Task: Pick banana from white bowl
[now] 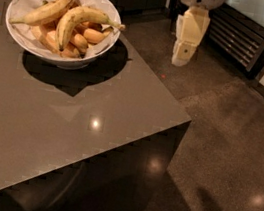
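The white bowl (pixel 18 31), lined with crinkled white paper, stands at the far left of the dark table. The strongly curved yellow banana (pixel 79 17) lies on top of the pile, its thin stem pointing right over the rim and its dark tip toward the front. A straighter large banana (pixel 45 9) lies to its left, over several short stubby bananas (pixel 80 41). My gripper (pixel 180 59) hangs cream-coloured and pointing down, over the floor to the right of the bowl and beyond the table's edge. It holds nothing and touches nothing.
The table's right corner (pixel 186 120) juts out toward the speckled floor (pixel 226 144). A dark cabinet with slats (pixel 238 37) stands at the back right behind the arm.
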